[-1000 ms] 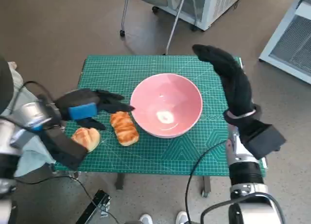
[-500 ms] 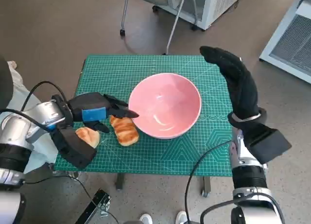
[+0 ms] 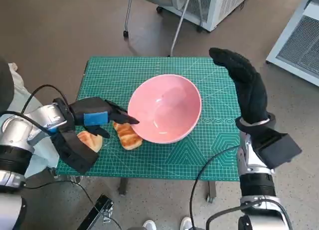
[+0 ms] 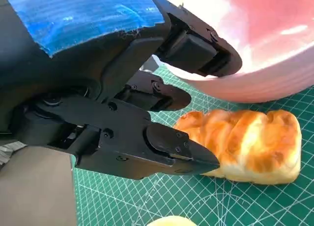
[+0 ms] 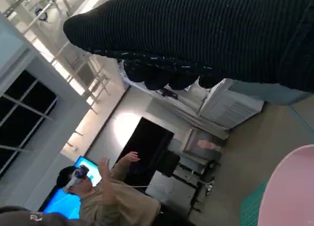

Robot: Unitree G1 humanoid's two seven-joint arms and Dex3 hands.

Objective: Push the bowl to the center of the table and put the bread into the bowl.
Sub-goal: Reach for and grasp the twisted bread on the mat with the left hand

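On the green-matted bench [image 3: 164, 160], pink bowl [image 3: 165, 109] sits near centre, tilted; left hand [image 3: 94, 116], fingers apart and holding nothing, hooks its fingertips over the rim, pulling the bowl left; right hand [image 3: 244, 85] raised, empty, fingers extended.

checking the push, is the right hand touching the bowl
Apart. The head view shows a strip of green mat between the right hand and the pink bowl rim; the hand is raised beside it.
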